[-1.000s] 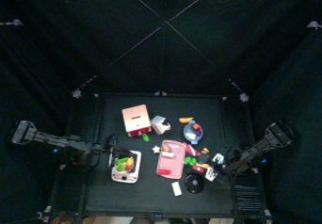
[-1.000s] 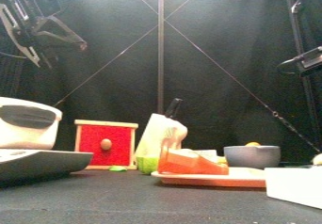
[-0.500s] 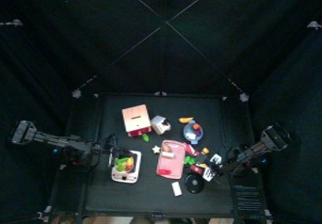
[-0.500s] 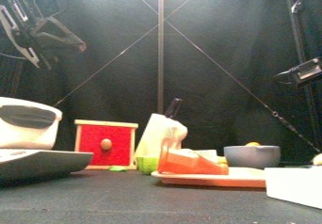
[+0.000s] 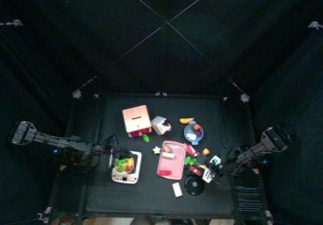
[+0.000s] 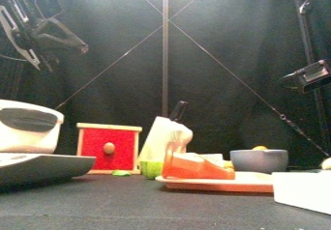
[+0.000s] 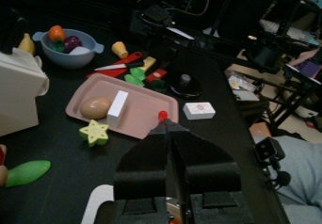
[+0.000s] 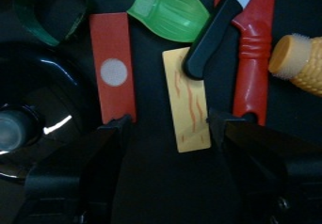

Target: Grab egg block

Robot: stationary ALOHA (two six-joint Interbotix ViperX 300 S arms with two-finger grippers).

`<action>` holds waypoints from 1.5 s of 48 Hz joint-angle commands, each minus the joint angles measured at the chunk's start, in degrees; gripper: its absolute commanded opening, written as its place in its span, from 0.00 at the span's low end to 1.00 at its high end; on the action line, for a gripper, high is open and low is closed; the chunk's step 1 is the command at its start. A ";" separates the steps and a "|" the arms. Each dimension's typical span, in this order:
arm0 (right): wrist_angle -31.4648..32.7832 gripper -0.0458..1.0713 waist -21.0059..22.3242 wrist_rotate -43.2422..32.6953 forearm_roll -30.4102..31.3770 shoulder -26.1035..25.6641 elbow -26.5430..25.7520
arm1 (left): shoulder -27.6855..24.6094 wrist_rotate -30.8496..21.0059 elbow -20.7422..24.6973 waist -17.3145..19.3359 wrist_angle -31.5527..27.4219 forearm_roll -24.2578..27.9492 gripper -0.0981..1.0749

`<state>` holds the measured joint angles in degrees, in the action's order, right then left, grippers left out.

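Observation:
The egg block (image 7: 96,106) is a tan egg-shaped piece lying on the pink tray (image 7: 141,88), beside a white bar (image 7: 117,105). My left gripper (image 7: 169,132) is shut and empty, hovering high, well to the left of the tray. My right gripper (image 8: 176,124) is open at the table's right front (image 5: 225,163), off the tray. It hangs low over a pale wooden strip (image 8: 189,101), with a red strip bearing a white round spot (image 8: 111,72) just beside one jaw. Nothing is held.
Around the right gripper lie a white-bladed knife with a black handle (image 8: 233,35), a green leaf (image 8: 170,11), an orange ridged piece (image 8: 299,58) and a black lid (image 8: 32,105). Farther off are a red box (image 5: 136,120), a fruit bowl (image 5: 194,132) and a white basket (image 5: 125,164).
My right arm has sunk a little lower at the table's right side, its jaws still open. The left arm has not moved.

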<state>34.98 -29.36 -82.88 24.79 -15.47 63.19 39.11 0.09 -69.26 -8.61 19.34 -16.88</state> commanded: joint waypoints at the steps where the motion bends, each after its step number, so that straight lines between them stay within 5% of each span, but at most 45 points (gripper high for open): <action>1: 0.00 0.91 0.35 0.09 -0.62 1.58 1.49 | -0.09 0.18 0.70 -0.09 0.44 0.09 0.38; 55: -1.58 0.91 1.76 0.09 -3.78 -0.09 3.43 | 0.00 0.18 0.44 0.00 0.44 0.18 0.38; 64: -1.58 0.79 1.76 0.09 -2.72 0.00 2.55 | 0.00 0.09 0.44 0.00 0.44 0.18 0.38; 72: -1.05 0.58 1.76 0.09 -2.55 0.00 1.41 | 0.00 0.09 0.35 0.00 0.53 0.18 0.38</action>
<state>33.84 -27.86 -82.71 22.41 -15.82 65.39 39.11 0.09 -69.61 -8.61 19.34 -16.88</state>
